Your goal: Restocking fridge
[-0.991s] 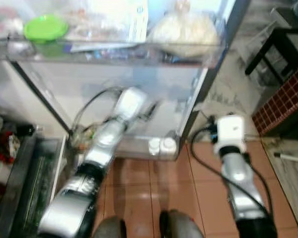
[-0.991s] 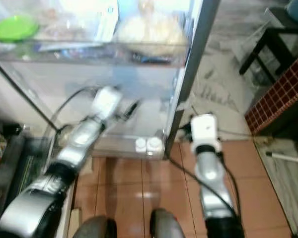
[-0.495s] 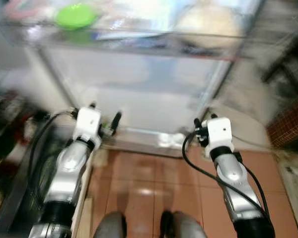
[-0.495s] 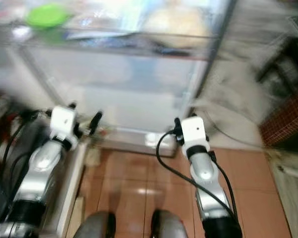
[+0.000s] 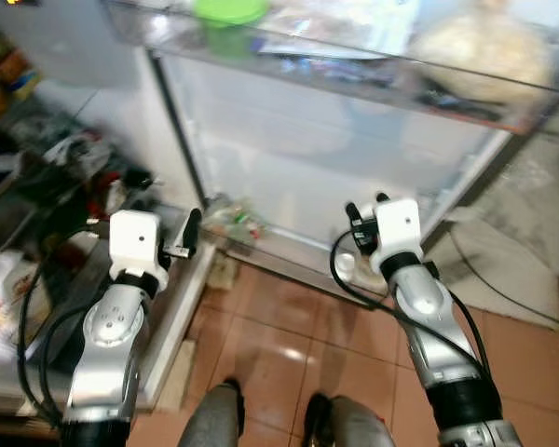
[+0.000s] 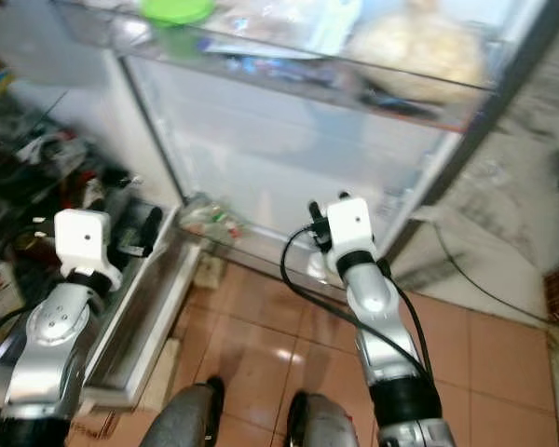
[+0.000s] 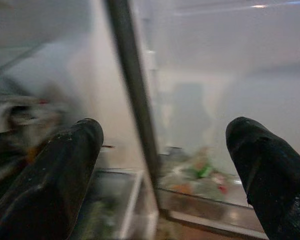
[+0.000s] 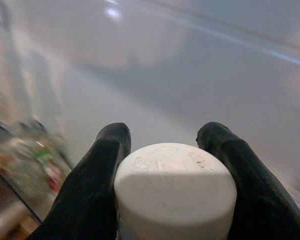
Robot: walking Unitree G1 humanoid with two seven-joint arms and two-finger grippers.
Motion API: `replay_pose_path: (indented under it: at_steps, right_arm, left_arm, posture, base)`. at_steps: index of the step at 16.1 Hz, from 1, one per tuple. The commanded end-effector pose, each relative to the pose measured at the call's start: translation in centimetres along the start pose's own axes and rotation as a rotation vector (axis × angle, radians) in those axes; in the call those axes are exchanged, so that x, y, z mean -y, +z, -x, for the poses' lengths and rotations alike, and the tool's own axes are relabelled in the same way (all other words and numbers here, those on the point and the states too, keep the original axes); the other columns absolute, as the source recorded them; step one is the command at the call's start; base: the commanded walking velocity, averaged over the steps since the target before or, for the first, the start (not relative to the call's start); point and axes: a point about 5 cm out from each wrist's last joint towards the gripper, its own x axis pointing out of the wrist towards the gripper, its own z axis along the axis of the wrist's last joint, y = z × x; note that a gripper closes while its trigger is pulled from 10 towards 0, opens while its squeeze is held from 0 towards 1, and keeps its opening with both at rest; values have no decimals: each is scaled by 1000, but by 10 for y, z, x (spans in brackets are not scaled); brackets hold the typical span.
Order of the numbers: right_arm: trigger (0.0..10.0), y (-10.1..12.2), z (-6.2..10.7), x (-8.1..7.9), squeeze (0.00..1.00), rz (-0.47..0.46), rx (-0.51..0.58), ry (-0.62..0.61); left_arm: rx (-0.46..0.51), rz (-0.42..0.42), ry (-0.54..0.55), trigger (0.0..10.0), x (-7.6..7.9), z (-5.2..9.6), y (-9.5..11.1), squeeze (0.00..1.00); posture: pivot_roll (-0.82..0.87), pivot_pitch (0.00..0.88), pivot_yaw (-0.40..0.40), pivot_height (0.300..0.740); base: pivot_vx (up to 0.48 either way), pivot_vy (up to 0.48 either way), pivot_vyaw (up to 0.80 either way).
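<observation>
The fridge [image 5: 326, 158] stands open, its white lower compartment straight ahead. My right gripper [image 8: 164, 131] is shut on a white-capped bottle [image 8: 175, 185], one black finger against each side of the cap. In the left eye view that gripper [image 5: 365, 209] hovers at the front of the lower compartment. My left gripper [image 7: 165, 130] is open with nothing between its fingers, and it faces the dark edge post between fridge and door. It [image 5: 188, 233] hangs low by the door's bottom bin. The bottle's body is hidden.
A glass shelf [image 5: 373, 79] above carries a green lid [image 5: 228, 11], flat packets and a pale bag [image 5: 484, 47]. Small packets [image 5: 235, 222] lie in the compartment's left corner. Another white cap [image 5: 343, 268] sits under my right arm. Cluttered door shelves [image 5: 65, 186] are left; tiled floor [image 5: 279, 326] below.
The camera has swung left and the blur has eased. My left arm has drawn back out of the lower compartment to the door side. My right arm has come closer to the fridge front.
</observation>
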Motion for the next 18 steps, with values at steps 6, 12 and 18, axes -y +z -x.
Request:
replay_pose_path:
  at_steps: [6, 12, 18]
  right_arm:
    - [10000, 5, -7, -7, 0, -46, 50, 21]
    - [10000, 4, -7, -8, 0, -80, 63, 21]
    - [10000, 3, -7, -11, 0, -96, 69, 48]
  left_arm:
    - [-58, 14, 27, 10000, 5, 6, -5, 0]
    - [-76, 10, 26, 10000, 10, 3, -6, 0]
    - [-82, -3, 12, 10000, 16, 3, -7, 0]
  posture:
    - [106, 175, -12, 740]
    - [105, 174, -2, 725]
    - [102, 180, -7, 681]
  base:
    - [0, 0, 267]
    - [0, 0, 0]
    - [0, 0, 0]
